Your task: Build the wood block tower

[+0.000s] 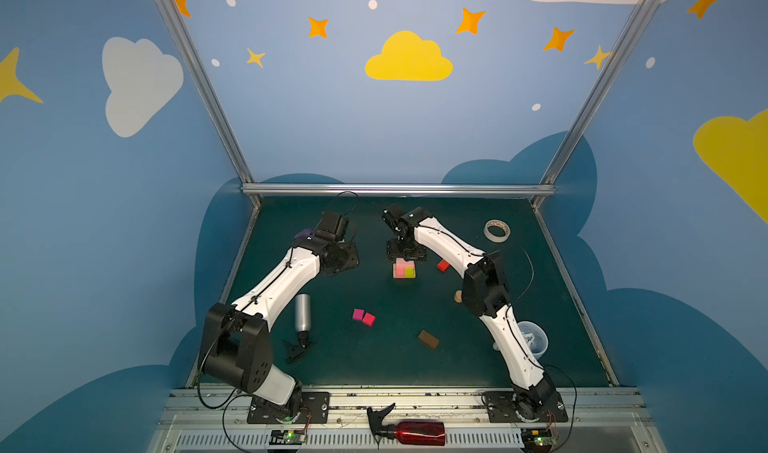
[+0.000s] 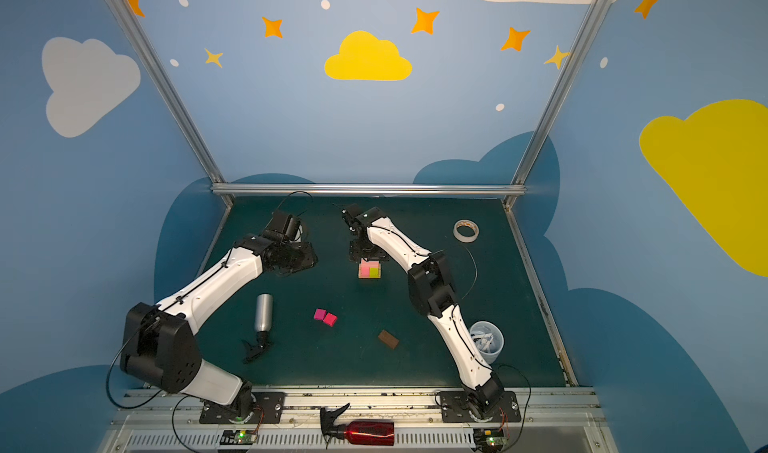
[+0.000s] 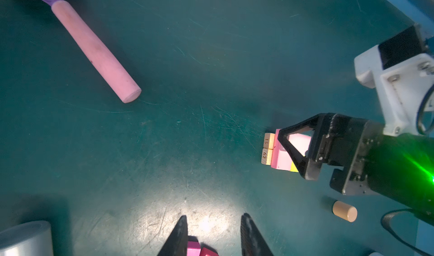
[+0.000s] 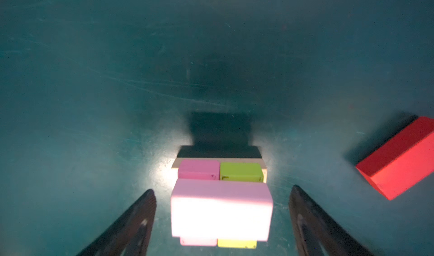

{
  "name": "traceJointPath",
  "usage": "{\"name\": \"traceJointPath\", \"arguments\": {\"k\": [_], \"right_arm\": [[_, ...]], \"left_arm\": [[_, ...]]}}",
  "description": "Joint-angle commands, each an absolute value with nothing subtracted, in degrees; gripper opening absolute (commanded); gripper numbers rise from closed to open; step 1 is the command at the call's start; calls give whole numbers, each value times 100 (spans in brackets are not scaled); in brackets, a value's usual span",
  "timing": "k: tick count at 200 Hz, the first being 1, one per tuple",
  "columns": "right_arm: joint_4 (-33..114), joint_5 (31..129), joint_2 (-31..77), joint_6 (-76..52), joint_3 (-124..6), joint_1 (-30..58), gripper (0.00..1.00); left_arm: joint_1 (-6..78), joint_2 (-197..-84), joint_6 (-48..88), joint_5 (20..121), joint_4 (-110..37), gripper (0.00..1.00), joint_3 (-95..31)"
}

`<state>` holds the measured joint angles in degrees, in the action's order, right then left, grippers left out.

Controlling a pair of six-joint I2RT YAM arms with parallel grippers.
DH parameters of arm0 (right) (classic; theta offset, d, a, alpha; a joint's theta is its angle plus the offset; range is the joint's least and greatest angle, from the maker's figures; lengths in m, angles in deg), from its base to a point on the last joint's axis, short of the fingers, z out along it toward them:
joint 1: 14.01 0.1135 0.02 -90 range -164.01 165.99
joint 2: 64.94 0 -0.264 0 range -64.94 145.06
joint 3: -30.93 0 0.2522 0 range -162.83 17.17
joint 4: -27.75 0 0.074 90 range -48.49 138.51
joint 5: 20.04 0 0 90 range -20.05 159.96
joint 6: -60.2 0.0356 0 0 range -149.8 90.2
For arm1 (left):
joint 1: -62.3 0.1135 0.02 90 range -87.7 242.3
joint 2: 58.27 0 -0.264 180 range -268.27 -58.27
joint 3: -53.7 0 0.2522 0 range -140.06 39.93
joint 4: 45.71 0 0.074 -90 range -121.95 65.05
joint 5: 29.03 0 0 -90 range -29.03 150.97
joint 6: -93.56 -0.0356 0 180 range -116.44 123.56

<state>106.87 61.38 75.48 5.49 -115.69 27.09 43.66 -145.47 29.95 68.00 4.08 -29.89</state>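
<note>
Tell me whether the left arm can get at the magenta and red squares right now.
Probably yes. The magenta square and red square lie side by side on bare mat, nothing over them; in the left wrist view they show between the fingers of the open left pincer.

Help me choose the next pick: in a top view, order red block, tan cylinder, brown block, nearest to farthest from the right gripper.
From the right gripper:
1. red block, just right.
2. tan cylinder, right, nearer the bases.
3. brown block, nearest the bases.
</note>
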Motion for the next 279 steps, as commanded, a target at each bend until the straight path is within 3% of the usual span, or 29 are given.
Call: {"name": "traceJointPath", "arguments": {"k": [1,62,154,180,262,279], "right_arm": [[10655,6034,6854,363,-11690,2739,87],[10123,6144,5612,53,-10877,2564,87],[8330,6019,2553,80,-7007,1660,88],[8039,5901,1901,131,-6270,1392,88],[7025,6451,581,289,-4347,416,88],[6948,6504,430,340,-4096,205,88]], "left_arm": [[4394,-14375,2997,6763,567,39,-3028],[4356,-14394,3087,7050,654,42,-3325],[3168,-15482,3496,6565,1178,57,-4792],[2822,-16086,3626,6513,1465,66,-5502],[2097,-18480,3575,6240,2955,75,-8638],[2027,-18996,3623,6184,3393,82,-9464]]}}
